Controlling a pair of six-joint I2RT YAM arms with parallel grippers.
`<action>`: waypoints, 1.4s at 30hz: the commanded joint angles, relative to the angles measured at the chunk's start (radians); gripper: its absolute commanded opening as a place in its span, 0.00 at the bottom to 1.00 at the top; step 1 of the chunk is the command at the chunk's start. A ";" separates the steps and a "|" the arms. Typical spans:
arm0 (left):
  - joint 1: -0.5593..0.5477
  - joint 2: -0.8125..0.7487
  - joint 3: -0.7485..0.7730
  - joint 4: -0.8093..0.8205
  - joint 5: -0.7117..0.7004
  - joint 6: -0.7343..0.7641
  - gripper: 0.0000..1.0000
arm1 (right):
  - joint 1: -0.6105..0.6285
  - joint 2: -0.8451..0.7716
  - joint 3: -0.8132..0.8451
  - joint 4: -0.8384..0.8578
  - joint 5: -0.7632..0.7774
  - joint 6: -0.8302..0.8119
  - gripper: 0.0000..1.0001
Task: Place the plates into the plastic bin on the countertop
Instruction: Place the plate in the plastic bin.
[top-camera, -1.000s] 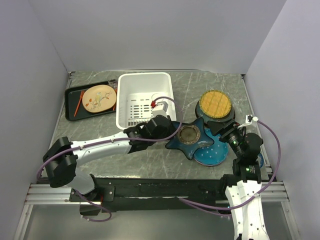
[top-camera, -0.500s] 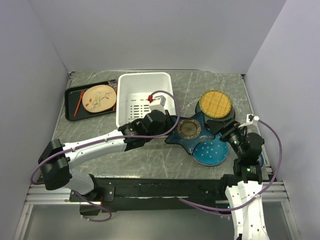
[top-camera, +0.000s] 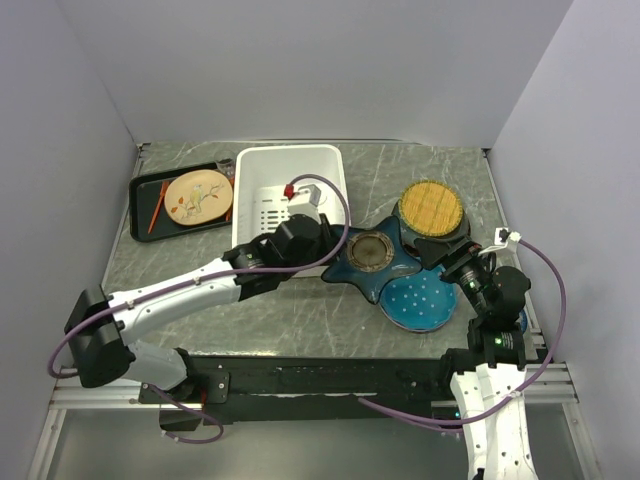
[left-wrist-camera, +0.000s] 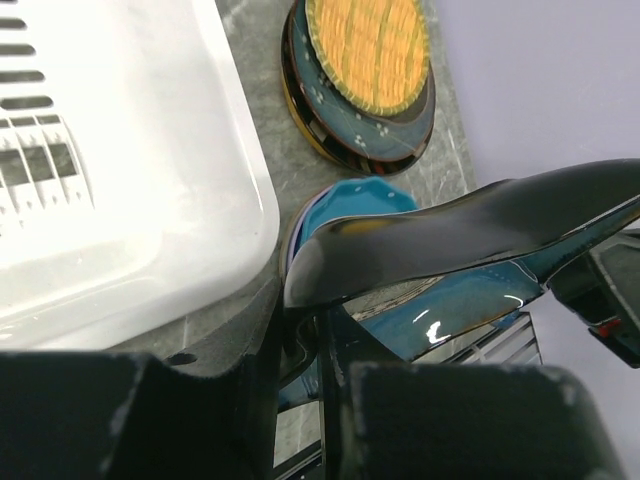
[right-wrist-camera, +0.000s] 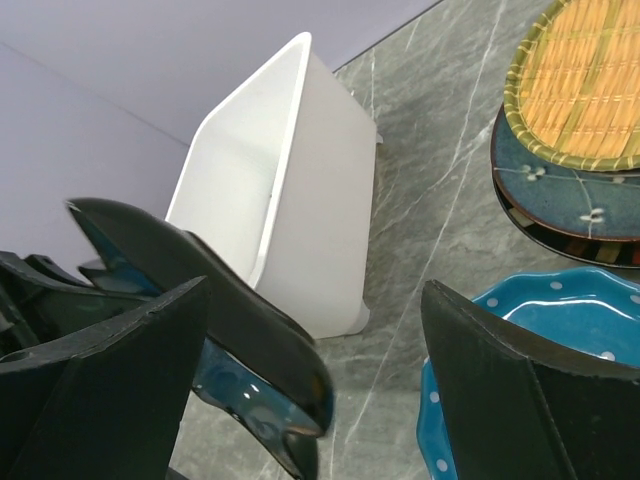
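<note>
My left gripper (top-camera: 330, 258) is shut on one point of the blue star-shaped plate (top-camera: 370, 260) and holds it tilted above the countertop (top-camera: 300, 310), just right of the white plastic bin (top-camera: 290, 195). In the left wrist view the plate (left-wrist-camera: 480, 225) rises from my jaws beside the bin wall (left-wrist-camera: 120, 180). The teal dotted plate (top-camera: 418, 300) lies flat on the countertop. The yellow woven-look plate (top-camera: 432, 207) tops a stack at the back right. My right gripper (top-camera: 455, 265) is open and empty beside the dotted plate (right-wrist-camera: 540, 300).
A black tray (top-camera: 145, 205) at the back left holds a tan patterned plate (top-camera: 198, 196) and red chopsticks. The dark teal and dark-rimmed plates (right-wrist-camera: 560, 195) lie under the woven one. Walls close in the left, back and right.
My left gripper has lifted the star-shaped plate and carried it left and back toward the bin, uncovering more of the dotted plate. The right arm has barely moved.
</note>
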 joint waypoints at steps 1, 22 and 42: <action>0.027 -0.115 0.079 0.119 -0.019 -0.006 0.01 | 0.006 -0.011 0.054 0.011 0.004 -0.012 0.92; 0.173 -0.187 0.105 0.046 -0.005 0.048 0.01 | 0.006 -0.024 0.011 0.027 0.003 0.002 0.97; 0.382 -0.182 0.219 -0.013 0.067 0.117 0.01 | 0.006 -0.028 -0.010 0.025 0.006 -0.003 0.99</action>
